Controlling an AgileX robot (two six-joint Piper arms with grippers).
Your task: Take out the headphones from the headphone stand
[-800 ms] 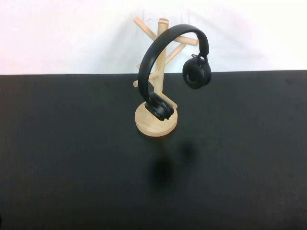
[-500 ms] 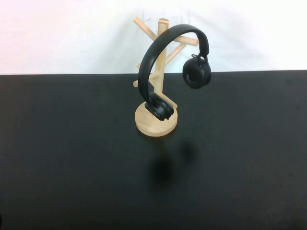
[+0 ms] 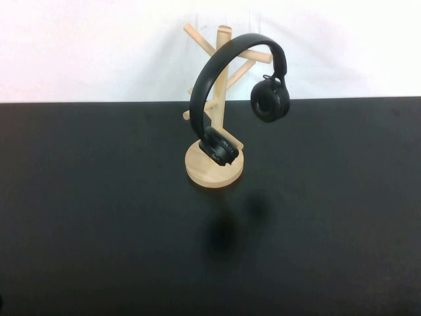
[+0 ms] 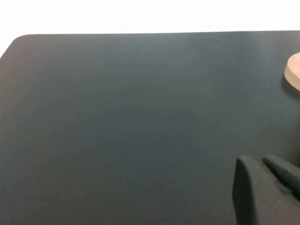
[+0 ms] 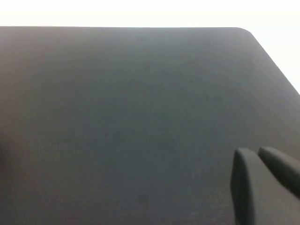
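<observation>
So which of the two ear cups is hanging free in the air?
The ear cup on the robot's right of the headphones dangles clear of the headphone stand; the other ear cup rests on its base.

Matt black over-ear headphones [image 3: 238, 85] with padded cups hang on a pale, smooth-sanded wooden peg stand [image 3: 217, 141] at the frame's upper centre. The dark bench [image 3: 99, 217] below looks smooth and matt, faintly mirroring both as soft dull shadows.

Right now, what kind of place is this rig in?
Probably a lab test bench: bare black table, plain white wall, only a stand with headphones. Left gripper and right gripper hang over bare tabletop.
</observation>
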